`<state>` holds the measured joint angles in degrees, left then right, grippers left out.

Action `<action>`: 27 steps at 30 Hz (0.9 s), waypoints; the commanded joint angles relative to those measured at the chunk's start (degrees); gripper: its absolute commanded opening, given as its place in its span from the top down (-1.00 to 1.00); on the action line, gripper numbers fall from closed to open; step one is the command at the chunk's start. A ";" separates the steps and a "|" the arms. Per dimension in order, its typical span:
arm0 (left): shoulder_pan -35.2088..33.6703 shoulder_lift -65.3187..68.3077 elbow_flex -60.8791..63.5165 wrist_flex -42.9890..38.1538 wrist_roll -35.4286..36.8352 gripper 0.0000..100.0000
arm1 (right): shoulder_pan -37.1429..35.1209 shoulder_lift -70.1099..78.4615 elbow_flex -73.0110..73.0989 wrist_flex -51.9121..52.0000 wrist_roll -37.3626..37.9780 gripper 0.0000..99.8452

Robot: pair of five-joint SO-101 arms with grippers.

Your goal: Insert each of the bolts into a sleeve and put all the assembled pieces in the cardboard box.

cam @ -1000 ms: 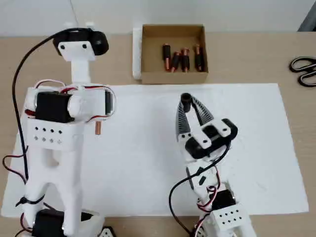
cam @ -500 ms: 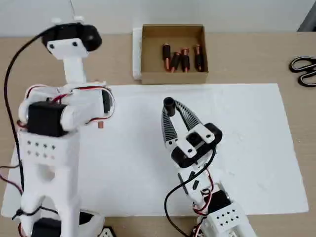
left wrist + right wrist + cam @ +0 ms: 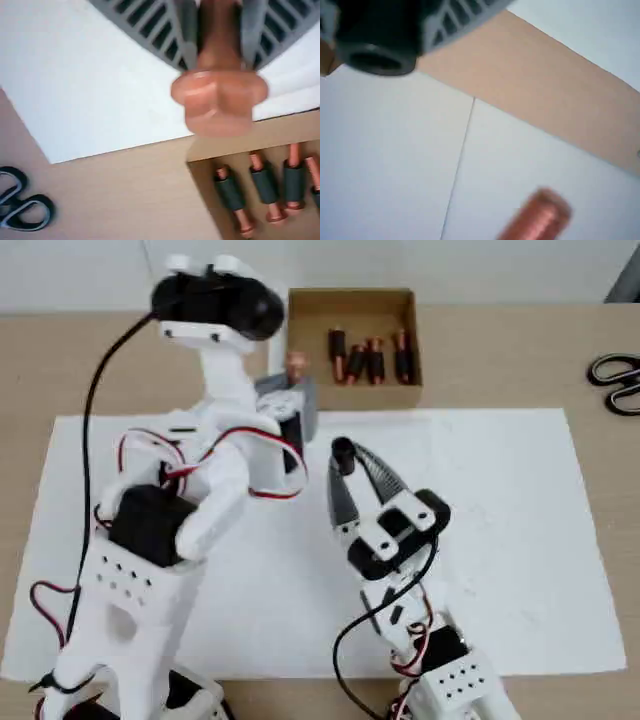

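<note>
Item 1, left gripper point(image 3: 292, 390): clamped on a copper bolt point(image 3: 296, 364). Grey fingers point(image 3: 150, 22) pressed against the shank from both sides, broad head sticking out past the tips. Held in the air by the corner of the cardboard box point(image 3: 350, 397) nearest the left arm, over the far edge of the white paper sheet point(image 3: 500, 540). Bolt outside the box, not inside any sleeve.

Item 2, right gripper point(image 3: 347, 462): closed on a black sleeve point(image 3: 343, 450), pinched at the very fingertips. Positioned over the middle of the sheet, on the arms' side of the box, near the left gripper but apart from it. Open bore of the sleeve facing the right wrist camera; threaded end of the bolt visible in that same view, separate from the sleeve with the white wall behind the table between.

Item 3, cardboard box: open-topped, resting on the tan table point(image 3: 500, 360) just beyond the sheet's far edge. Contents: four assembled pieces point(image 3: 375, 360), each a copper bolt through a black sleeve, lying side by side on the floor of the box.

Item 4, scissors point(image 3: 615, 380): flat on the table at its right edge, off the sheet, well apart from the box and both arms.
</note>
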<state>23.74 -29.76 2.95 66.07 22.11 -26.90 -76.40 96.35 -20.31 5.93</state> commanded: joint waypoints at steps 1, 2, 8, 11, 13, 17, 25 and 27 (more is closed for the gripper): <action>3.69 -1.41 0.13 -2.64 0.44 0.99 | 0.22 -0.66 0.53 -1.27 0.35 0.99; 4.57 -1.49 0.40 -2.73 0.18 0.99 | 0.31 -0.48 0.53 -1.19 0.35 0.99; 1.76 -1.32 2.15 -11.34 0.53 0.99 | 0.31 -0.66 0.53 4.53 0.26 0.99; -2.29 -1.32 7.34 -22.33 4.04 0.99 | 0.31 -0.40 0.53 4.70 0.26 0.99; -3.78 -1.49 12.97 -30.51 5.54 0.99 | 0.31 -0.40 0.53 4.97 0.26 0.99; -4.31 -2.02 23.69 -41.58 5.80 0.99 | 0.31 -0.48 0.44 5.14 0.26 0.99; -4.22 -11.60 40.84 -58.29 6.42 0.99 | 0.22 -0.84 0.53 5.14 0.18 0.99; -3.96 -13.45 43.82 -60.75 6.33 0.99 | 0.22 -0.84 0.53 5.14 0.18 0.99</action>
<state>19.87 -38.90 44.62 10.33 29.14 -26.90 -76.40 96.35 -15.30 5.93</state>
